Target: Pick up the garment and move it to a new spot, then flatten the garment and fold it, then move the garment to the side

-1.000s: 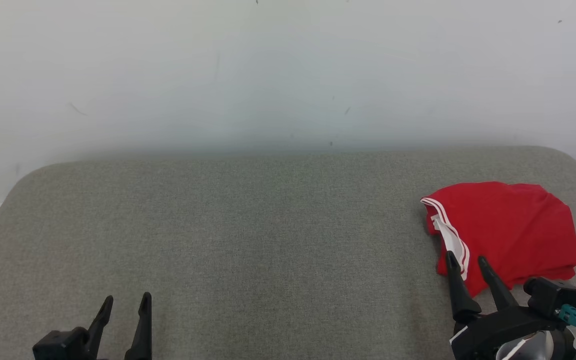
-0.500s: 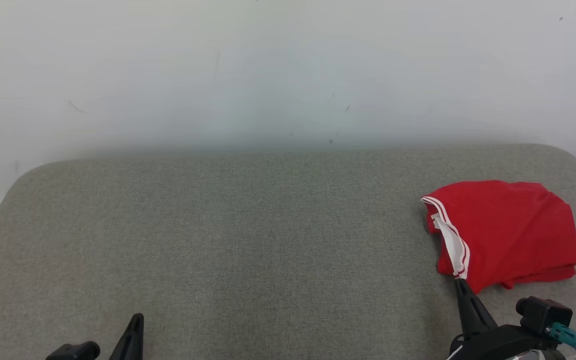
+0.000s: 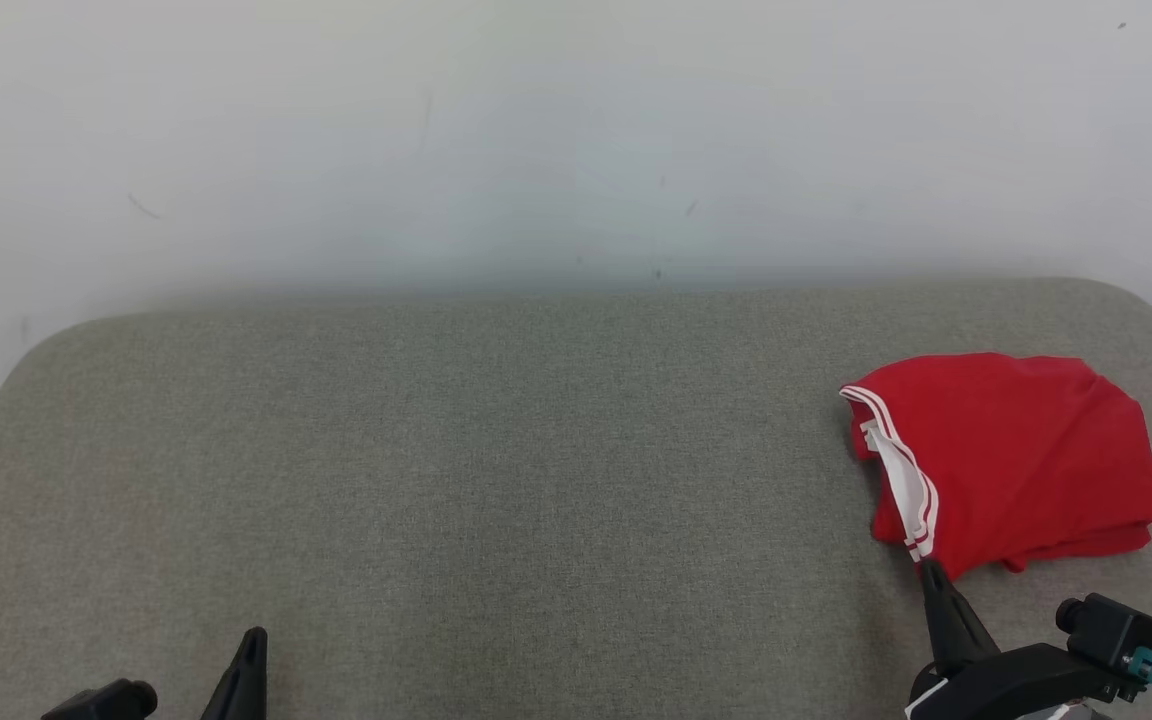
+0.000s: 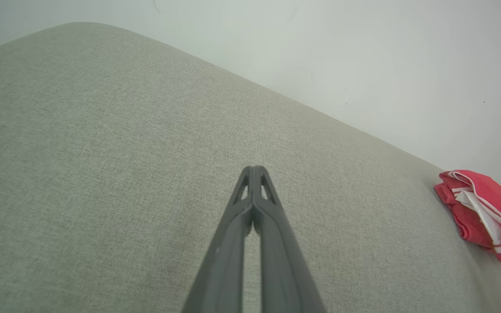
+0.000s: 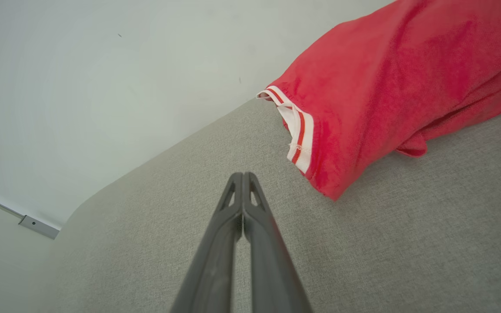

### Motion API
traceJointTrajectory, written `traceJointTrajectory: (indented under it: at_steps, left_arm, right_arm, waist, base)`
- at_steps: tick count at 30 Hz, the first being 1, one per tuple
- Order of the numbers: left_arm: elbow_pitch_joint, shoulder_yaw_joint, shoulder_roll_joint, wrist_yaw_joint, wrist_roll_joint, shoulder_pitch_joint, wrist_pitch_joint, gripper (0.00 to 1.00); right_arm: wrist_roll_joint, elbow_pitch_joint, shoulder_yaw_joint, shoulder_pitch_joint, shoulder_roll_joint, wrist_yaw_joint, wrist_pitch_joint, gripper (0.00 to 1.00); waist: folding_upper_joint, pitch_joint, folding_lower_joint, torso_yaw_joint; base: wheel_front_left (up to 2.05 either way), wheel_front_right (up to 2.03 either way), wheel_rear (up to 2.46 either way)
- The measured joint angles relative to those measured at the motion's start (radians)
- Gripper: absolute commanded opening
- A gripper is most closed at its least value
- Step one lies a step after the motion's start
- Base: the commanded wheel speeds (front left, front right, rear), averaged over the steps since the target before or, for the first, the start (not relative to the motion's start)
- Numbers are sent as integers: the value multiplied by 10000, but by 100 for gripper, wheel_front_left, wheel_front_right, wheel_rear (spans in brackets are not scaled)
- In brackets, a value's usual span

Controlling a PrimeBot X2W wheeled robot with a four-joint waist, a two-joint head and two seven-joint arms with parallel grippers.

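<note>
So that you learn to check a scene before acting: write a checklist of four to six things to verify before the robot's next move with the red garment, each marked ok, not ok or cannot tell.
1. The folded red cloth garment with white striped trim lies at the right end of the grey woven fabric surface: ok.
2. The garment lies wholly on the surface, with nothing over the edge: ok.
3. The right tool is shut and empty, its tip just short of the garment: ok.
4. The left tool is shut and empty, over bare surface: ok.
5. The lower layers of the fold lie flat: cannot tell.
</note>
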Motion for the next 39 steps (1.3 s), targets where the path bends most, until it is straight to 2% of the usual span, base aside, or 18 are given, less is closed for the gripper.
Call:
traceJointTrajectory:
  at_steps: [39]
  left_arm:
    - [431,1590,-721,-867,-4729,-470,915,0]
  right_arm:
    - [4502,347,-571,-478,-8,451,627,0]
  waist:
    - [0,319,0,-132]
  base:
    - [0,0,0]
